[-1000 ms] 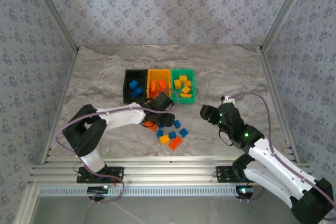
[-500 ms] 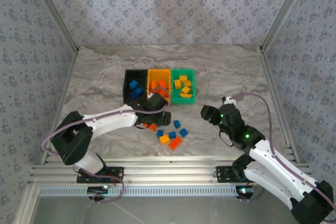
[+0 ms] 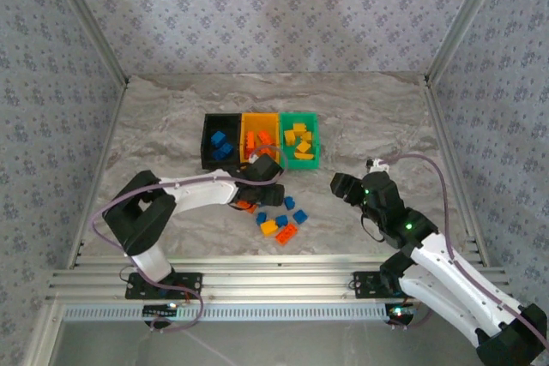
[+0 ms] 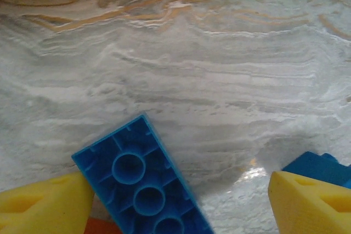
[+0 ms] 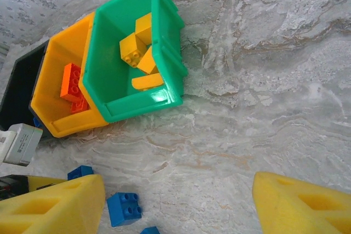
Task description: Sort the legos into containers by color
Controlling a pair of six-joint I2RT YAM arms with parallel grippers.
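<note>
Where marbled table [image 3: 369, 109] meets patterned walls [image 3: 283, 15], left end effector [image 4: 178, 190], right end effector [image 5: 180, 190], both spread wide

Three joined plastic bins [image 3: 260, 116], black, orange-yellow, green left to right, sit on the marble table [image 3: 163, 126]. Small plastic bricks [image 3: 300, 141] lie inside; more lie just in front.

A grey marble-veined table [image 3: 369, 109] lay evenly lit. Pale wallpaper [image 3: 274, 15] with small blue sprigs closed it in at 9, 12 and 3 o'clock. Metal posts [image 3: 86, 19] slanted at 11 and 1; a rail [image 3: 274, 280] ran at 6.
</note>
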